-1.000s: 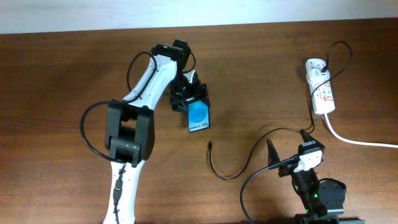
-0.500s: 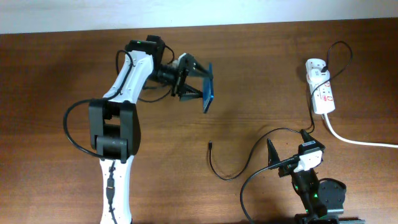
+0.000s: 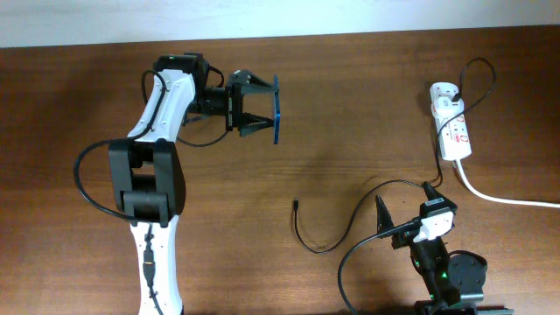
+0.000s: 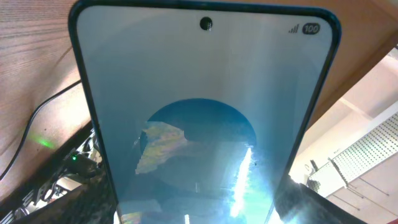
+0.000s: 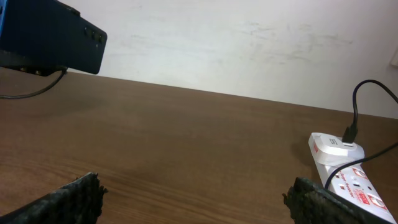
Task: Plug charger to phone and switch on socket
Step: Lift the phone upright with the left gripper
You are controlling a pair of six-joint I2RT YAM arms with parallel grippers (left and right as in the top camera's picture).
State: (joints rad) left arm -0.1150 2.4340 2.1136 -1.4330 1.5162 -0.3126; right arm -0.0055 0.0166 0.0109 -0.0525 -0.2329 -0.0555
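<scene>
Lifted, edge-on phone [image 3: 276, 108] pinched in left end effector [image 3: 266, 109], well apart from charger [image 3: 319, 251]; right end effector [image 3: 402, 194] spread

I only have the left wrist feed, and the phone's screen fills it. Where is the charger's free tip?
Observer: The charger tip lies loose on the table, near the middle and well apart from the phone.
Operator: Is the right claw holding any of the charger?
Observer: No. The right claw is open and empty. The charger's cable only curves past it on the table.
Operator: And the cable's other end?
Observer: It is plugged into the socket, at the end farthest from the arms, on the table's right side.
</scene>
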